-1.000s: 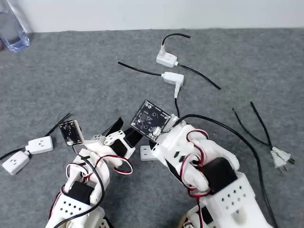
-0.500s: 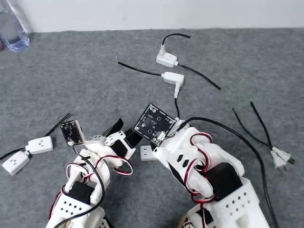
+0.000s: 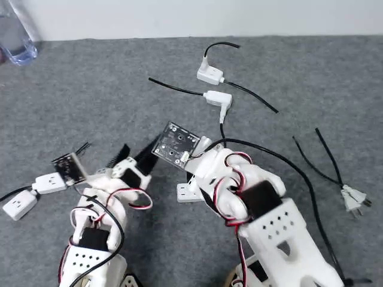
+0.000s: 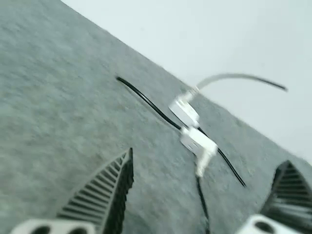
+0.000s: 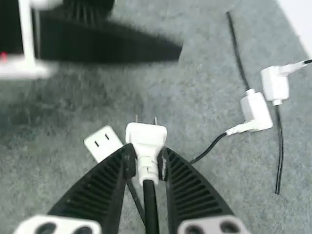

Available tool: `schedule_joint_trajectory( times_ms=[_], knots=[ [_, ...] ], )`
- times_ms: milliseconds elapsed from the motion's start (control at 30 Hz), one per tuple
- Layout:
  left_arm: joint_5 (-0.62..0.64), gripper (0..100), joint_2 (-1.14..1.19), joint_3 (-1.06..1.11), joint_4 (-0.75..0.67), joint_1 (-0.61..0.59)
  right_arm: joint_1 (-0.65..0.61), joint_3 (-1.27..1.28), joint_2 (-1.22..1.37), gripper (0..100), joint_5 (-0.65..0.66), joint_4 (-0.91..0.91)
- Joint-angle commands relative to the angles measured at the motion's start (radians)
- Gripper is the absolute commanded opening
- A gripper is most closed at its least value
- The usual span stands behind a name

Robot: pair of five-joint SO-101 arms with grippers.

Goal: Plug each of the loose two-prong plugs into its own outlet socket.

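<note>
Both arms have swung leftward; right jaws clamp a plug (image 5: 146,141), prongs pointing ahead, socket (image 5: 103,142) lying just beside it on the bench (image 5: 204,97), left jaws gaping empty.

White arms (image 3: 281,239); red and black wires (image 3: 229,200); ribbed black fingers (image 5: 97,195).

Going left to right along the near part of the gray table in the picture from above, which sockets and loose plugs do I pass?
First a white outlet socket at the edge → second white outlet socket → third white outlet socket by the arms → two white two-prong plugs on black cords.
</note>
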Motion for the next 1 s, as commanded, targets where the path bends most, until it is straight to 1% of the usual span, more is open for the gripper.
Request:
schedule_joint_trajectory(
  times_ms=[0, 133, 200, 233, 333, 433, 500, 567, 700, 867, 967],
  knots=[
    [-0.02, 42, -0.011, -0.015, -0.025, -0.1, 0.012, -0.143, 0.067, 0.8, 0.029, 0.062],
    [-0.031, 42, -0.011, 0.007, -0.025, -0.241, 0.01, -0.305, 0.214, 0.8, 0.044, 0.191],
    [-0.11, 42, -0.011, 0.03, -0.021, -0.316, 0.01, -0.376, 0.288, 0.8, 0.1, 0.263],
    [-0.161, 42, -0.003, 0.033, -0.003, -0.354, 0.008, -0.402, 0.321, 0.8, 0.124, 0.288],
    [-0.258, 42, -0.009, 0.028, 0.147, -0.448, 0.012, -0.456, 0.423, 0.8, 0.198, 0.321],
    [-0.33, 42, -0.009, 0.028, 0.278, -0.502, 0.015, -0.465, 0.515, 0.8, 0.272, 0.308],
    [-0.376, 42, -0.009, 0.03, 0.33, -0.54, 0.012, -0.466, 0.572, 0.8, 0.296, 0.278],
    [-0.39, 42, -0.009, 0.03, 0.345, -0.586, 0.008, -0.468, 0.619, 0.8, 0.311, 0.252],
    [-0.396, 42, -0.009, 0.031, 0.347, -0.675, -0.004, -0.462, 0.694, 0.8, 0.393, 0.246],
    [-0.399, 42, -0.009, 0.031, 0.347, -0.749, -0.007, -0.462, 0.743, 0.8, 0.45, 0.223],
    [-0.466, 42, -0.009, 0.031, 0.347, -0.77, -0.022, -0.446, 0.759, 0.8, 0.468, 0.211]
  ],
)
